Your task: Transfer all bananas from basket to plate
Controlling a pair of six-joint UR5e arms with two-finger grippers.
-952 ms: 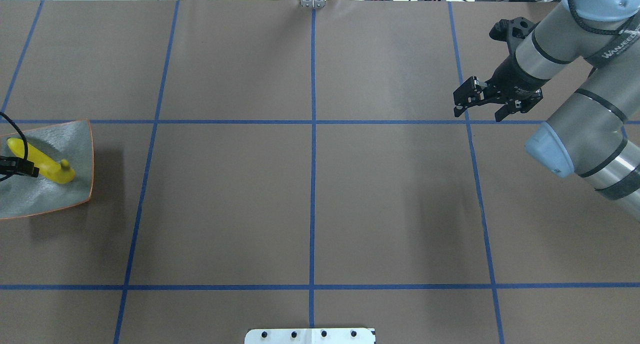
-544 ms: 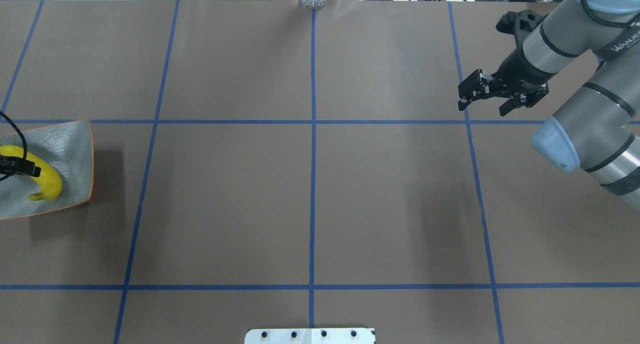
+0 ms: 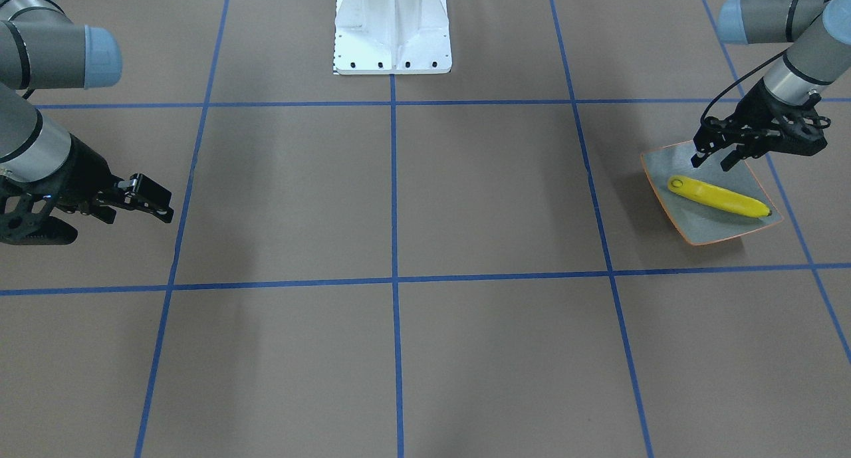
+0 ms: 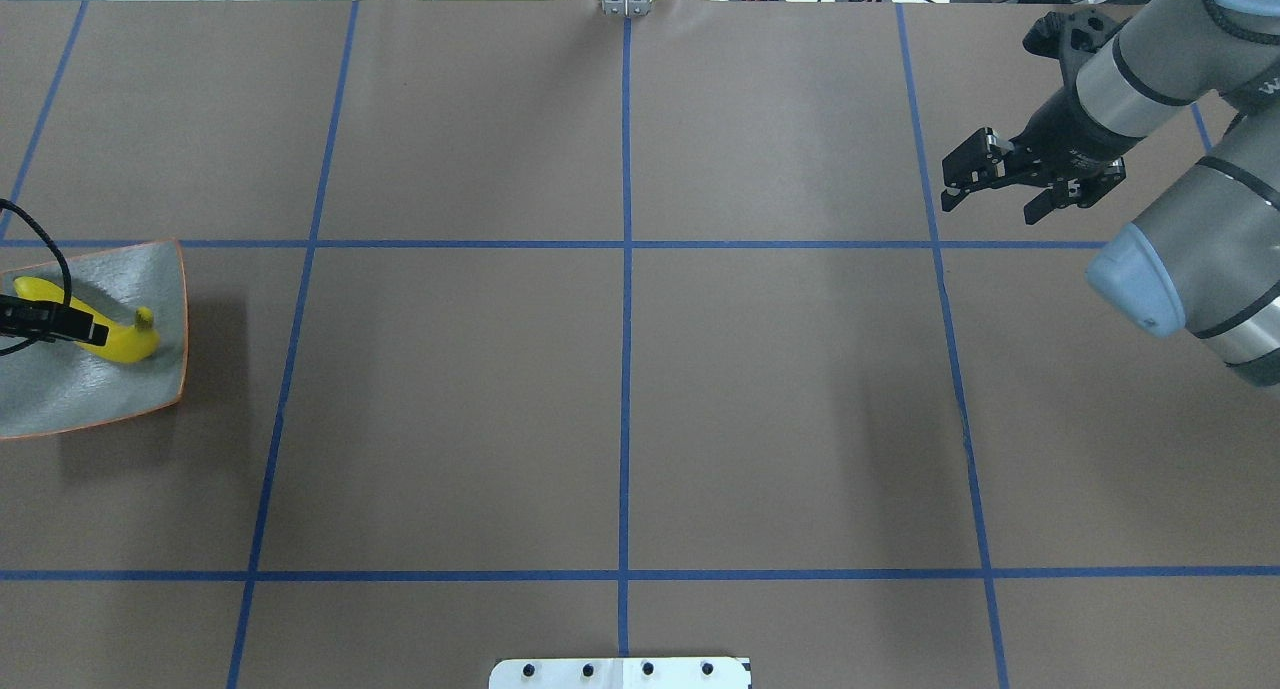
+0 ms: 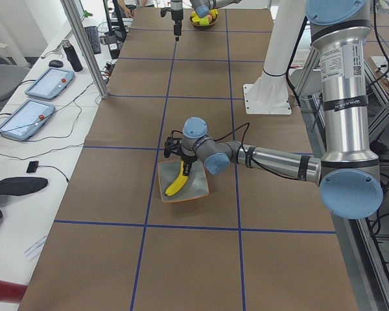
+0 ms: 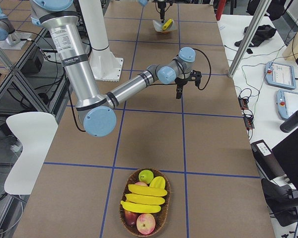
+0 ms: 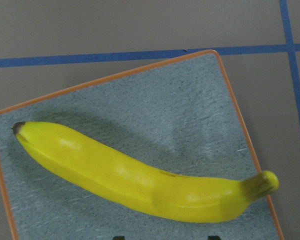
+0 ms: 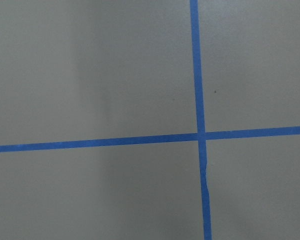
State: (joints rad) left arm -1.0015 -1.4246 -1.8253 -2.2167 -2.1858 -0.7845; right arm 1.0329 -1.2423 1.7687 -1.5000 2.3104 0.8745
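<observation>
One yellow banana [image 3: 718, 197] lies flat across the grey-green plate [image 3: 691, 222], touching nothing else. My left gripper [image 3: 711, 163] hovers just above the plate's robot-side edge, open, with nothing between its fingers. The left wrist view looks straight down on this banana [image 7: 130, 177] resting on the plate [image 7: 165, 110]. Far off at the table's right end stands the woven basket [image 6: 124, 210], holding three more bananas [image 6: 144, 199]. My right gripper [image 4: 1000, 194] is open and empty above bare table, between the plate and the basket.
The basket also holds a green apple [image 6: 146, 175] and red apples [image 6: 146, 223]. The robot's white base [image 3: 392, 26] stands at mid-table on the robot's side. Blue tape lines [image 4: 626, 269] grid the brown table cover.
The banana has rocked and turned on the plate and now lies flat, free of the left gripper. The right gripper has moved farther away and to the right.
</observation>
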